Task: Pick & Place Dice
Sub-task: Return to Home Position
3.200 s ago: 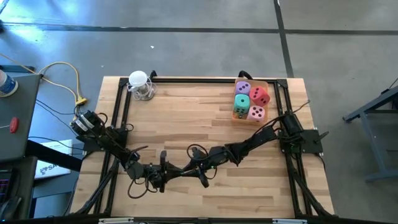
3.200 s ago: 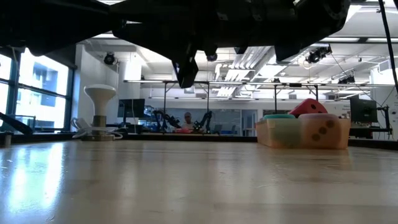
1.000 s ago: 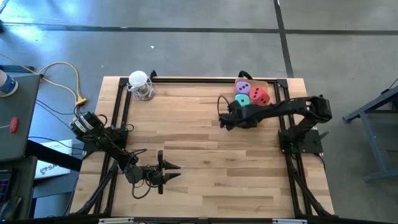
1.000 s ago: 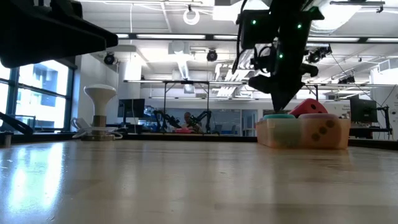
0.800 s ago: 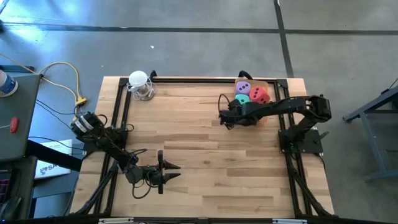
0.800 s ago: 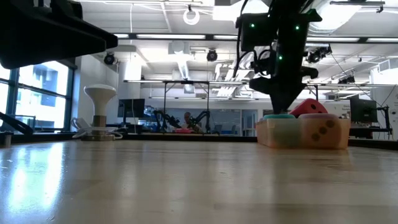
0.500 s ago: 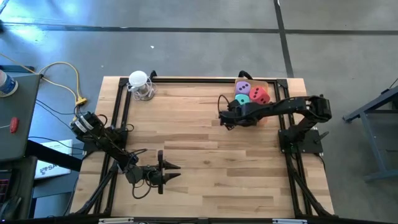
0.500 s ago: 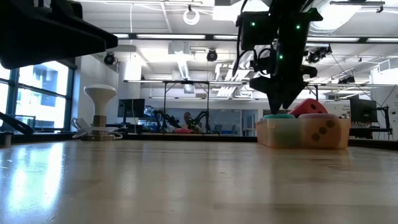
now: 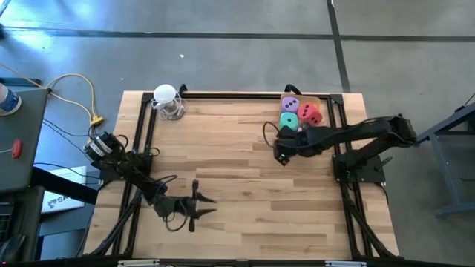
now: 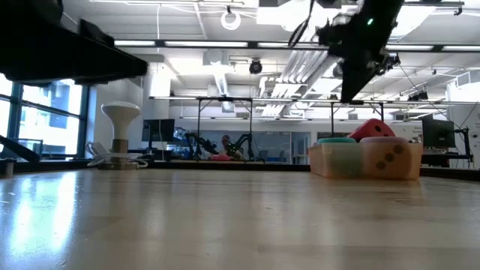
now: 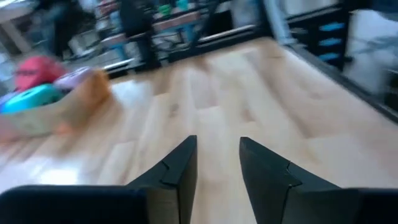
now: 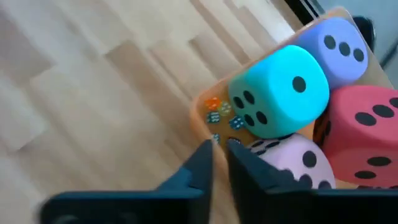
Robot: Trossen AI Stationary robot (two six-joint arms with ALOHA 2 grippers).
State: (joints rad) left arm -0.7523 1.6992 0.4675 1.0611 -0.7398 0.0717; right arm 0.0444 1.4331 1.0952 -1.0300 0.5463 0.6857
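Several dice sit packed in a translucent orange tub (image 9: 322,99) at the table's far right: purple (image 9: 290,104), mint green (image 12: 280,90), red (image 12: 367,121) and pink (image 12: 292,158). My right gripper (image 12: 221,155) hovers above the tub's near left corner, beside the pink die, pointing steeply down. It is shut and holds nothing; it also shows in the high view (image 9: 282,153) and the low view (image 10: 351,94). My left gripper (image 11: 217,162) waits low over the near left of the table (image 9: 202,203), open and empty.
A white round-topped object (image 9: 167,100) stands at the far left corner. Black frame rails (image 9: 223,95) run along the table's edges. Tiny coloured beads (image 12: 217,111) lie inside the tub's wall. Bare wood (image 9: 223,148) stretches between the two arms.
My right gripper has risen from just above the tub and drawn back a little toward the table's near and right edges, and its wrist has turned. The dice have kept their places. My left gripper has rolled a little in place.
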